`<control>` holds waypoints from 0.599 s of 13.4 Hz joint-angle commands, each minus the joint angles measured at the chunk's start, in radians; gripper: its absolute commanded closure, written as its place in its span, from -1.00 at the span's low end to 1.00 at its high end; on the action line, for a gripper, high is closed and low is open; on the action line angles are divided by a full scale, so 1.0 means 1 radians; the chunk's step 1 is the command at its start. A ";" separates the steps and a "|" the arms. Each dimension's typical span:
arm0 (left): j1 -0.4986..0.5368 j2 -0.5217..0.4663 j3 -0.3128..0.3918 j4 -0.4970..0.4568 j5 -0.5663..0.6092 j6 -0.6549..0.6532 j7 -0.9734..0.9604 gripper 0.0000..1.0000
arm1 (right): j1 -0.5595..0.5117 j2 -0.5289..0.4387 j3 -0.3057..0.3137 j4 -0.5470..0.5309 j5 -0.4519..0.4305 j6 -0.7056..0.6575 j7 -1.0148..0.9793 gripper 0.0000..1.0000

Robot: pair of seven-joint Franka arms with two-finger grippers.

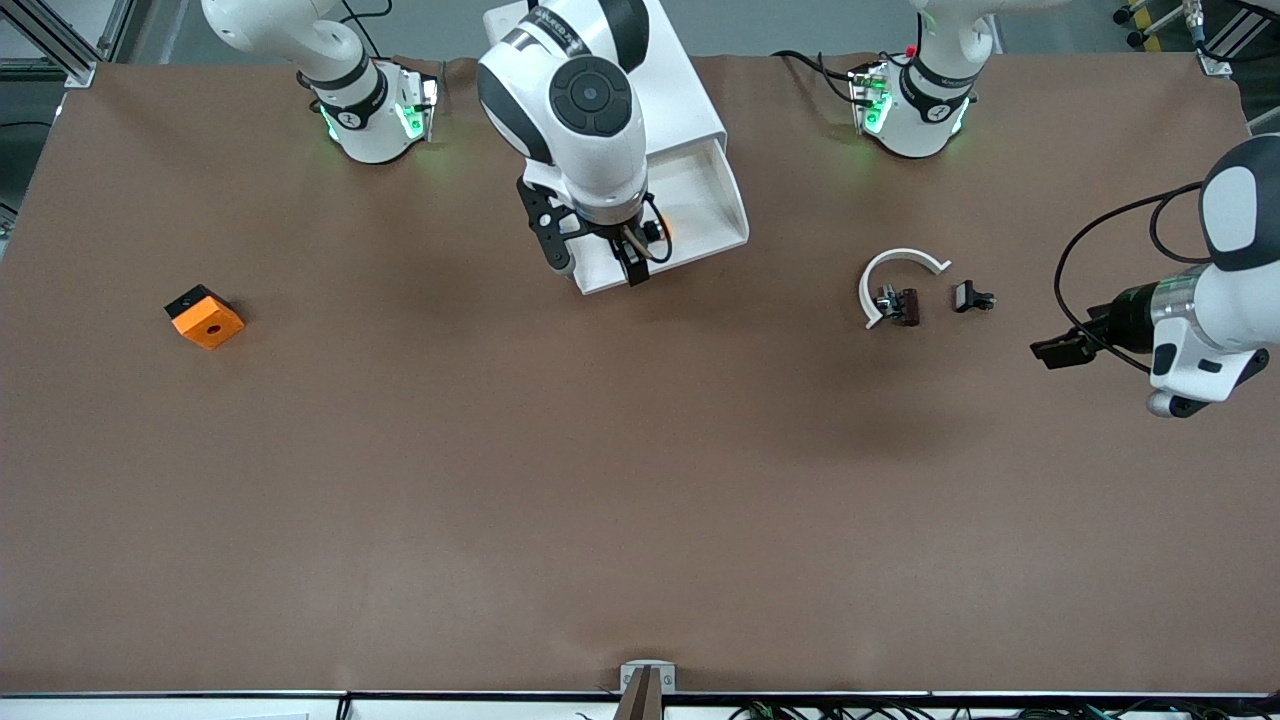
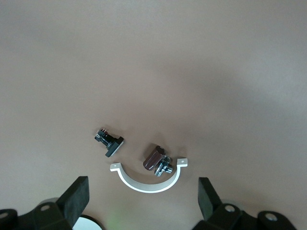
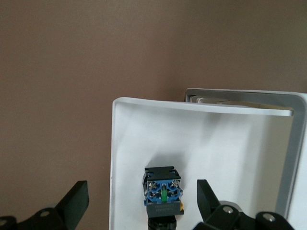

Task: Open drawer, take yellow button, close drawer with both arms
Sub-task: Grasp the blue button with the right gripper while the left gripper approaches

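The drawer point(image 1: 715, 200) stands pulled out of the white cabinet point(image 1: 680, 90), toward the front camera. In the right wrist view the button point(image 3: 163, 190) lies on the drawer floor point(image 3: 216, 143), showing its black and blue body and a sliver of yellow. My right gripper point(image 1: 595, 258) hangs over the drawer's front part, open point(image 3: 142, 201), its fingers spread to either side of the button without touching it. My left gripper point(image 1: 1055, 350) hovers open point(image 2: 143, 199) over the table toward the left arm's end, beside the small clips. The right arm's hand partly hides the button in the front view.
A white curved band point(image 1: 900, 262) point(image 2: 146, 184) lies with two small dark clips point(image 1: 900, 303) point(image 1: 970, 297) between the drawer and the left gripper. An orange square block point(image 1: 205, 317) with a round hole sits toward the right arm's end of the brown table.
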 commanded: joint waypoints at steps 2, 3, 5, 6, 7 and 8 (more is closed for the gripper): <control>-0.001 -0.058 -0.074 -0.090 0.048 0.089 0.026 -1.00 | 0.040 0.024 -0.010 0.009 0.010 -0.004 0.009 -1.00; -0.001 -0.067 -0.091 -0.128 0.051 0.147 0.026 -1.00 | 0.050 0.031 -0.010 0.007 0.010 -0.005 0.012 -1.00; -0.001 -0.081 -0.140 -0.164 0.051 0.229 0.026 -1.00 | 0.057 0.043 -0.010 0.006 0.010 -0.005 0.012 -1.00; -0.001 -0.075 -0.163 -0.165 0.051 0.247 0.024 -1.00 | 0.059 0.046 -0.010 0.004 0.010 -0.005 0.012 -1.00; -0.005 -0.070 -0.187 -0.165 0.051 0.251 0.017 -1.00 | 0.060 0.049 -0.010 0.004 0.010 -0.004 0.012 -1.00; -0.008 -0.069 -0.209 -0.165 0.051 0.251 0.009 -1.00 | 0.057 0.052 -0.010 0.004 0.010 -0.004 0.012 -1.00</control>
